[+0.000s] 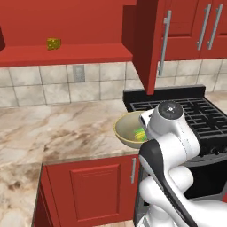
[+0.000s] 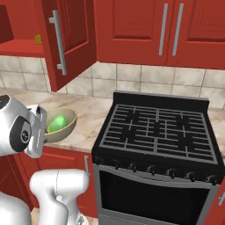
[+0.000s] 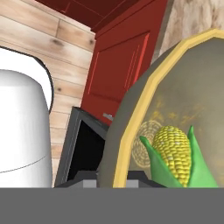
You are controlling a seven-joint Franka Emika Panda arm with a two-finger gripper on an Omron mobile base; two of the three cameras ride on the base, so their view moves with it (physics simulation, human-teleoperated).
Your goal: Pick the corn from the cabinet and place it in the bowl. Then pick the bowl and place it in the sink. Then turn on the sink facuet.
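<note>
- Task progress: the first step is reading as complete, since the corn (image 2: 58,123) is lying inside the bowl (image 2: 70,126) and the cabinet (image 1: 66,53) shelf is carrying no corn.
- Position: the bowl is sitting at the front edge of the worktop (image 1: 53,128), just left of the stove (image 2: 158,136), partly hidden behind the arm in the left base view.
- Hand state: the fingers are apart, with the bowl rim between them; the hand view is looking closely along the bowl rim, so the hand is judged to be pinching the bowl (contact itself is hidden).
- Remaining: carrying the bowl to the sink and turning on the faucet are both outstanding.
- Count, left to right: one yellow-brown chunk (image 1: 54,43) is resting on the cabinet shelf, one bowl, one corn, one open cabinet door (image 2: 68,39), one stove.
</note>
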